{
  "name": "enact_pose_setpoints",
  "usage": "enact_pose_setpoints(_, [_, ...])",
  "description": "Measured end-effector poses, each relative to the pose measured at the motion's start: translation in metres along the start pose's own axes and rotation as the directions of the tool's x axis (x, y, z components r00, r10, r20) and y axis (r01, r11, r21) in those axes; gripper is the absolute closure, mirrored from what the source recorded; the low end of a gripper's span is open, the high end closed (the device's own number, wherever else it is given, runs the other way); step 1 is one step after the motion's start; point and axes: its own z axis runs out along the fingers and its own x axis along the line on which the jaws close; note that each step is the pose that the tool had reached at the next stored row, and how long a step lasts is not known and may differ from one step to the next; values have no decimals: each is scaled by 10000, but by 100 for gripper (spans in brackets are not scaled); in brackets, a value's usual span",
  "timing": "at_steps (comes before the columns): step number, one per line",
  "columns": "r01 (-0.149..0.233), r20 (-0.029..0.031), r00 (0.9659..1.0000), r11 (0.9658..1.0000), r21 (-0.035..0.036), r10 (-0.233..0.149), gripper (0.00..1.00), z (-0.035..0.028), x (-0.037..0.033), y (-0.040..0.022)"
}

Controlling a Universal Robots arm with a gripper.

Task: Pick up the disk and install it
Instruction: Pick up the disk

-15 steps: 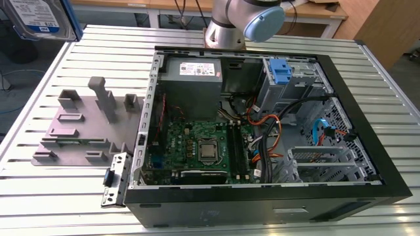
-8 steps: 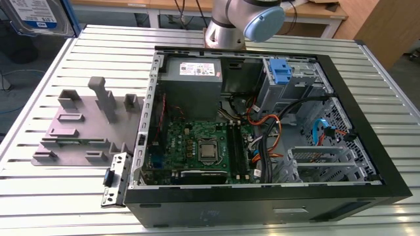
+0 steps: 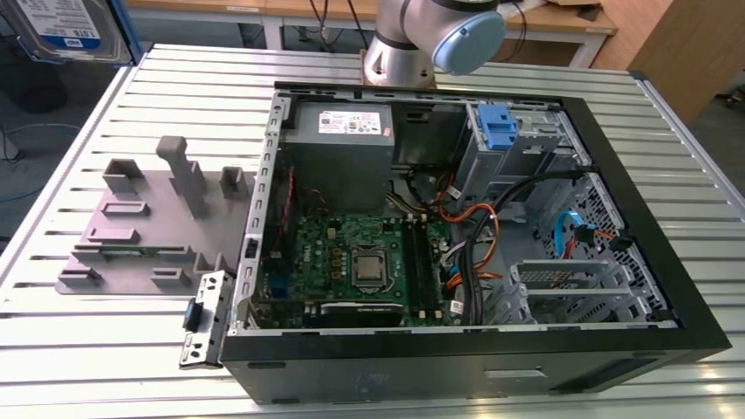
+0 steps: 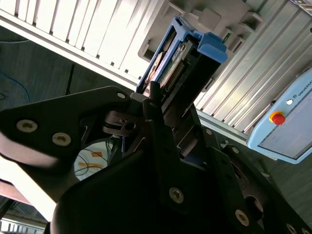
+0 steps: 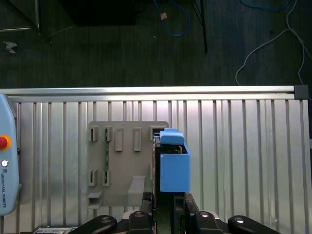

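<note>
The gripper [image 4: 170,114] is pressed together on the disk [image 4: 191,51], its black fingers [image 4: 155,105] pinching the two flat faces. That probably leaves the blue frame around the edges free for fitting. In the first wrist view the disk [image 5: 174,168] sits edge-on in the gripper [image 5: 165,207], above the grey holder [image 5: 122,165] and clear of its slots, so it looks lifted out rather than seated. In the exterior view the disk [image 3: 64,30] hangs high at the exterior view's left, over the slatted table [image 3: 152,78] and well apart from the open computer case [image 3: 652,288]. The case lies on its side, likely so the drive bay [image 3: 518,140] can be reached from above. A control tablet [image 4: 287,126] rests on the table near the holder.
</note>
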Motion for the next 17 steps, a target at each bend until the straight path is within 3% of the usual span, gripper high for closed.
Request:
enact_pose_setpoints(8, [0, 0, 10000, 10000, -1, 0, 65, -54, -1, 2])
enact_pose_setpoints(17, [0, 0, 10000, 10000, 0, 0, 65, -59, -2, -32])
